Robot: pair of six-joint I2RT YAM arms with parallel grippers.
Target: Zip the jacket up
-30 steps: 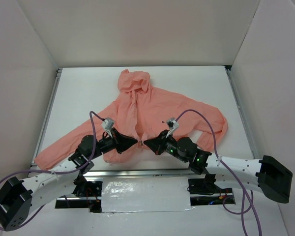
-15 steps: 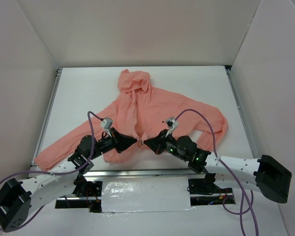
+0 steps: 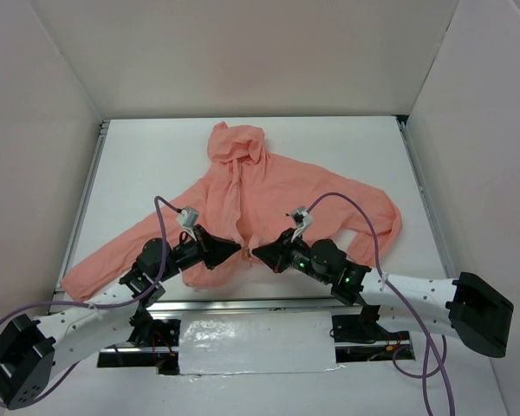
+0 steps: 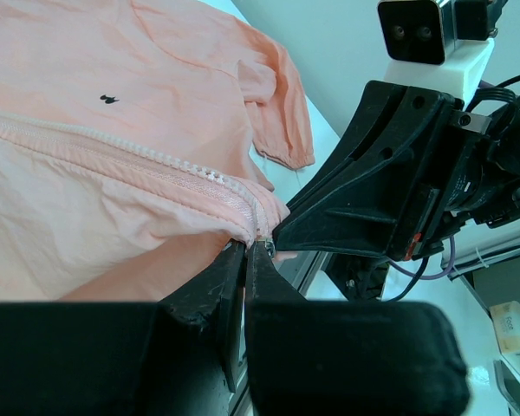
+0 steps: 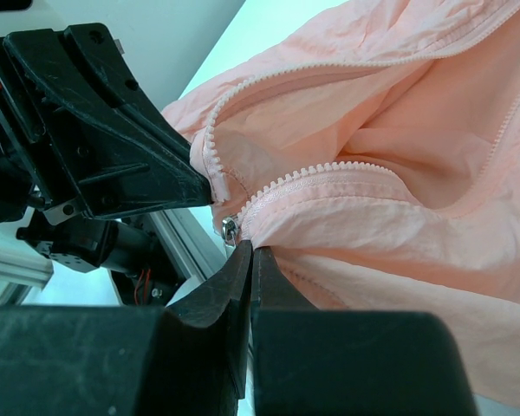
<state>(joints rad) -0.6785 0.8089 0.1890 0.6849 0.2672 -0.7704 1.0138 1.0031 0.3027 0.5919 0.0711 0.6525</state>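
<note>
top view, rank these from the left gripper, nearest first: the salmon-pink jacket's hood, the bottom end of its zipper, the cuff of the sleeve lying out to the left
1. zipper's bottom end: at the left gripper, near hem of the salmon-pink fabric jacket.
2. hood: far end of the zipper line.
3. sleeve cuff: far out to the left.

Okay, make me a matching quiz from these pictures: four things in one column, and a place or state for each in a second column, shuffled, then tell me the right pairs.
Things:
1. hood
2. left gripper
3. zipper rows
4. dark mark

Places or states:
A. parted, not joined
B. on the chest panel beside the zipper
C. at the far end of the jacket
D. shut on the jacket's bottom hem

Pairs: 1-C, 2-D, 3-A, 4-B
</note>
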